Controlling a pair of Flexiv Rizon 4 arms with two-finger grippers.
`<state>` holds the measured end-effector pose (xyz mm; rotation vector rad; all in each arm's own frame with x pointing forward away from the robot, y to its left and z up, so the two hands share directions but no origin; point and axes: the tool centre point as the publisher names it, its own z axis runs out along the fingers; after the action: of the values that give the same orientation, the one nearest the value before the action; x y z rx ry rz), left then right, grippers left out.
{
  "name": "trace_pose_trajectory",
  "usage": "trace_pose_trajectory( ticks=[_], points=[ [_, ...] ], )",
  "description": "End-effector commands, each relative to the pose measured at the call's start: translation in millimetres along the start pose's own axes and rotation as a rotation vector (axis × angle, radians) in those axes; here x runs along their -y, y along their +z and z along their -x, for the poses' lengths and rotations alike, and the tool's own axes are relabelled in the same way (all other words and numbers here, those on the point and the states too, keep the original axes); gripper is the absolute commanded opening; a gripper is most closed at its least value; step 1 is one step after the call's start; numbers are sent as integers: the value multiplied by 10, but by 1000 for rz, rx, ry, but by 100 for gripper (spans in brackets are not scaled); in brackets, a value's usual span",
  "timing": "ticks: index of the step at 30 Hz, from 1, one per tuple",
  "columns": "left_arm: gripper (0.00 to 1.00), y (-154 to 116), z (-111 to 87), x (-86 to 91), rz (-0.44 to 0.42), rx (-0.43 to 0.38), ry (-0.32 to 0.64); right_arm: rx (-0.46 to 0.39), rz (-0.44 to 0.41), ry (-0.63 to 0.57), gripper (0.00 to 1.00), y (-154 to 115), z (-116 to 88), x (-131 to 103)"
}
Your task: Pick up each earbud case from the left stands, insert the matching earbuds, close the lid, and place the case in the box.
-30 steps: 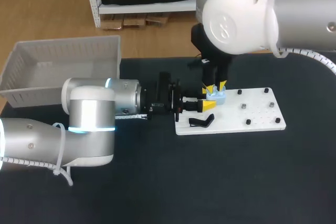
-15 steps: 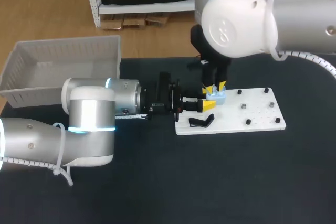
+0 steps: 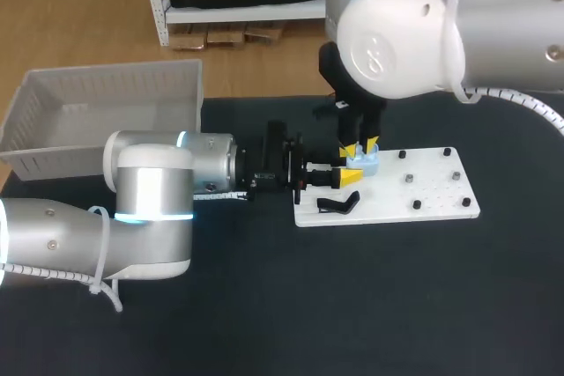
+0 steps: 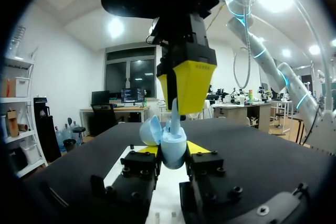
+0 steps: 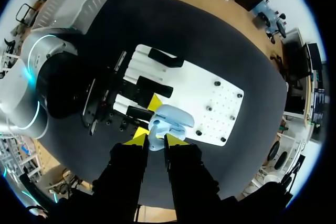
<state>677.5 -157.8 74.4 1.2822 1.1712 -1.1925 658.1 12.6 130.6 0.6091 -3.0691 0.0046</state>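
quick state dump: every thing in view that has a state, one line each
case: lid open, held between the left fingers
earbud: held from above, lower end at the case's opening
left gripper: shut on the case
right gripper: shut on the earbud
box: upright, open top
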Motion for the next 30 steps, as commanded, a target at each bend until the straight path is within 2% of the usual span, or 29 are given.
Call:
trace_pose_trajectory(
  ticks=[1, 30],
  points=[
    [0, 4, -7, -10, -1, 1, 0, 6, -2, 2, 0, 6, -23, -8],
    [0, 4, -7, -10, -1, 1, 0, 5, -6, 11, 0, 55, 16, -16]
  ],
)
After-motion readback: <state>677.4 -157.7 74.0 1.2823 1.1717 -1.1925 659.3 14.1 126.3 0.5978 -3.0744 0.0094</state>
